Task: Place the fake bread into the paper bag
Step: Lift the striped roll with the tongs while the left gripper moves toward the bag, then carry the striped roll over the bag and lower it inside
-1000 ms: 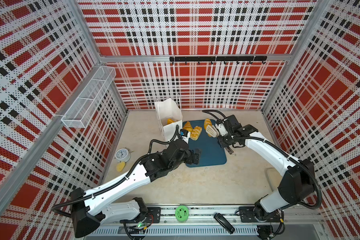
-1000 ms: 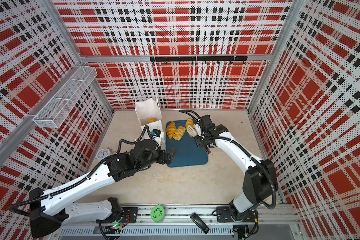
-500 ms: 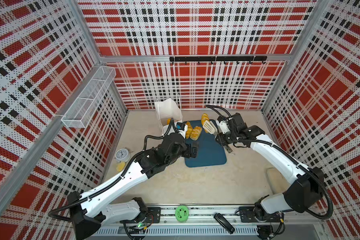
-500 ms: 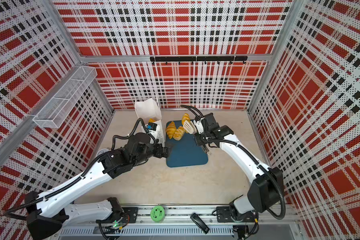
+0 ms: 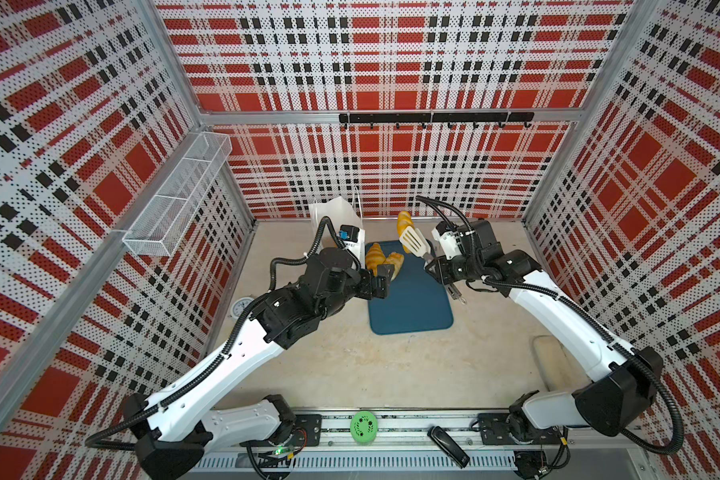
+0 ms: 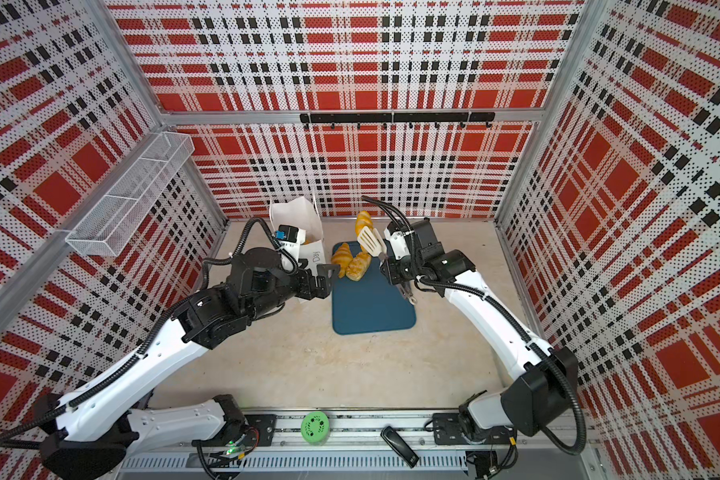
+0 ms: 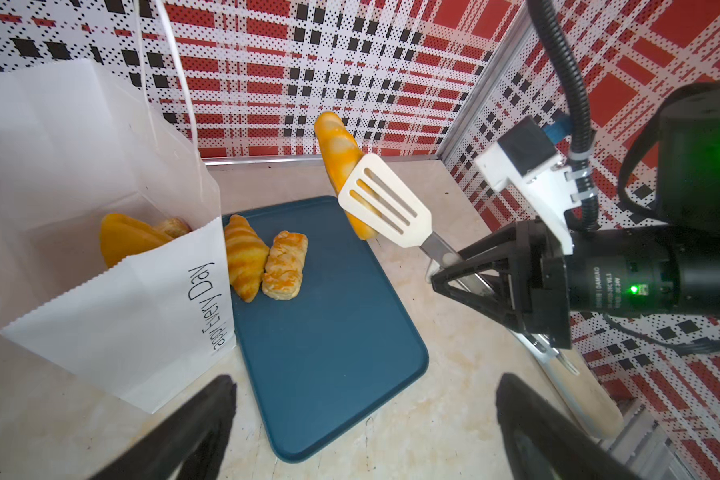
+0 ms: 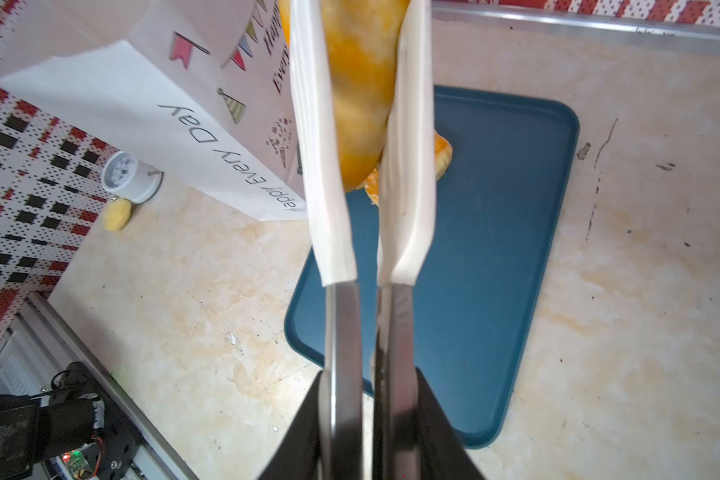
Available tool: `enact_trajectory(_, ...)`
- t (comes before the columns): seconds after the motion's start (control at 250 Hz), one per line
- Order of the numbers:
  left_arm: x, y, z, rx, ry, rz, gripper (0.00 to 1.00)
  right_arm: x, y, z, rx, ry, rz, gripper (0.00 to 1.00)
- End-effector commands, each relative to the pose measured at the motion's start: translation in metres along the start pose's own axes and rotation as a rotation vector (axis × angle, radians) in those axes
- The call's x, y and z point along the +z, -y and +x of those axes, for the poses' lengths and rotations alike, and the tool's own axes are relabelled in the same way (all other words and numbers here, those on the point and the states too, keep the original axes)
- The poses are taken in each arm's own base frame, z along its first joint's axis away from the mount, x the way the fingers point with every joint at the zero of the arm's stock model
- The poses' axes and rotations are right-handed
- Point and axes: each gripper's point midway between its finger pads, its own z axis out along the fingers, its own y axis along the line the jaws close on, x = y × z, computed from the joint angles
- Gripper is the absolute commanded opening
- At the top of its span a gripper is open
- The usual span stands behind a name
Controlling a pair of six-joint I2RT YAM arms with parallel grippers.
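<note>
Red, black and white plaid walls (image 5: 391,62) close in a pale marbled counter (image 5: 350,365), and a white wire basket (image 5: 175,208) hangs on the left wall. At the far left of the counter we see the paper bag (image 5: 335,212) standing upright with its mouth open. At least two golden pastries (image 7: 129,237) lie inside it.

Just to the bag's right lies a dark-teal tray (image 5: 412,307), its left edge close against the foot of the bag. At the tray's far left corner a croissant (image 5: 374,255) and a flat pastry (image 5: 395,264) sit side by side, touching.

Our right pincer (image 7: 445,270) is clamped on the metal handles of white-tipped tongs (image 5: 412,241), and the tongs squeeze a striped loaf (image 5: 403,222) between their blades. That loaf hangs tilted in the air above the tray's far end, to the right of the bag and clear of both.

Our left pincer (image 5: 383,281) stands wide open with nothing between its fingers, by the tray's left edge on the near side of the bag. A small dial timer (image 5: 242,307) sits by the left wall.
</note>
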Motion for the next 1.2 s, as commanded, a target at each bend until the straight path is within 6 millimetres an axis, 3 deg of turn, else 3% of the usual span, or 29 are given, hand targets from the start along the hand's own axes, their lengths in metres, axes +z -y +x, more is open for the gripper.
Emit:
enact_trajectory(0.0,-0.010,-0.003,-0.009,0.014,0.006,-0.005,0.99,-0.032,-0.026,-0.045,-0.045,0.172,-0.069,0.31)
enact_trajectory(0.412,-0.029,-0.020,-0.039,0.011,0.078,-0.066,0.99,-0.051,-0.064,-0.075,-0.116,0.263,-0.141,0.31)
enact_trajectory(0.684,-0.045,-0.039,-0.050,-0.018,0.121,-0.126,0.99,-0.052,-0.096,-0.092,-0.182,0.302,-0.199,0.31)
enact_trajectory(1.0,-0.062,-0.075,-0.042,-0.093,0.154,-0.220,0.99,-0.035,-0.133,-0.102,-0.276,0.291,-0.236,0.32)
enact_trajectory(1.192,-0.075,-0.096,-0.036,-0.131,0.168,-0.276,0.99,-0.014,-0.142,-0.106,-0.285,0.251,-0.235,0.32)
